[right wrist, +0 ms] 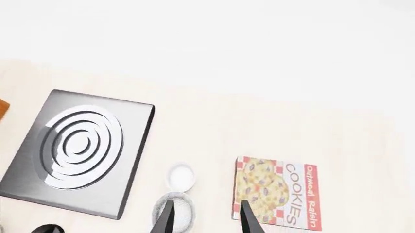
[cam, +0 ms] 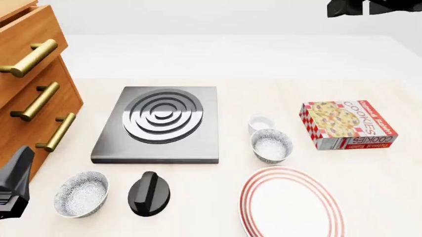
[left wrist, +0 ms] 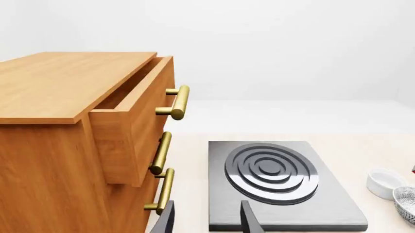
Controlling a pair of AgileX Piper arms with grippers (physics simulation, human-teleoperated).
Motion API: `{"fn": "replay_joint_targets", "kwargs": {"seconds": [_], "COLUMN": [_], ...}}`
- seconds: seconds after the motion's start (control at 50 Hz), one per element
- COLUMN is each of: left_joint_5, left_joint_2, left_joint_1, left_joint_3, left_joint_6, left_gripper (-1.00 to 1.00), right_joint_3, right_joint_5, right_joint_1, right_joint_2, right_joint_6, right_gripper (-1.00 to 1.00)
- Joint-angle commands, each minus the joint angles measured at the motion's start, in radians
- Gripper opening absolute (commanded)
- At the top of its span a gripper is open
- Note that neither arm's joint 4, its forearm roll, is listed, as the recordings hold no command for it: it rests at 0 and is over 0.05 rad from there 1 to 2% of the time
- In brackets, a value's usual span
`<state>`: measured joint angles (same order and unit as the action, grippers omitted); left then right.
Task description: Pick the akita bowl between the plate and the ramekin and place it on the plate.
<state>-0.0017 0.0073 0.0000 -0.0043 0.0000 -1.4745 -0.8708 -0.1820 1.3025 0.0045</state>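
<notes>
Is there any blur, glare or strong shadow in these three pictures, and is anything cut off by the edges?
Front view: sharp, even light, only faint shadows; the plate is cut by the bottom edge. Left wrist view: sharp; the akita bowl is cropped at the edge, beside the ramekin. Right wrist view: the far background is washed out to white; the burner rings shine brightly.

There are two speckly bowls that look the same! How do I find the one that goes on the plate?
Start at the big white plate with red rings, at the table's near edge. Just beyond its rim sits the akita bowl, and right behind that the little plain white ramekin. The lookalike bowl sits far left, beside a black knob, with no plate or ramekin near it.
</notes>
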Motion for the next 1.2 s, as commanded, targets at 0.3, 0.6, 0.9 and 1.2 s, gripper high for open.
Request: {"fn": "replay_joint_targets", "kwargs": {"seconds": [0.3,0.6,0.9,1.2], "left_joint_5": [0.0,0.0,0.0,0.0], "left_joint_2": [0.0,0.0,0.0,0.0], "left_joint_1": [0.0,0.0,0.0,0.0], "left_joint_3": [0.0,0.0,0.0,0.0], "left_joint_6": [0.0,0.0,0.0,0.0], "left_gripper": [1.0,1.0,1.0,1.0], "right_joint_3": [0.174,0.298,0.383,0.464], "right_joint_5": [0.128,0.241,0.359,0.423], "right_joint_1": [-0.023,-0.027,-0.038,-0.026], "right_joint_2": [0.061,0.109,0.192,0.198], "right_joint_6": [0.126,0.176,0.217,0.237], "right_gripper": [1.0,1.0,1.0,1.0]}}
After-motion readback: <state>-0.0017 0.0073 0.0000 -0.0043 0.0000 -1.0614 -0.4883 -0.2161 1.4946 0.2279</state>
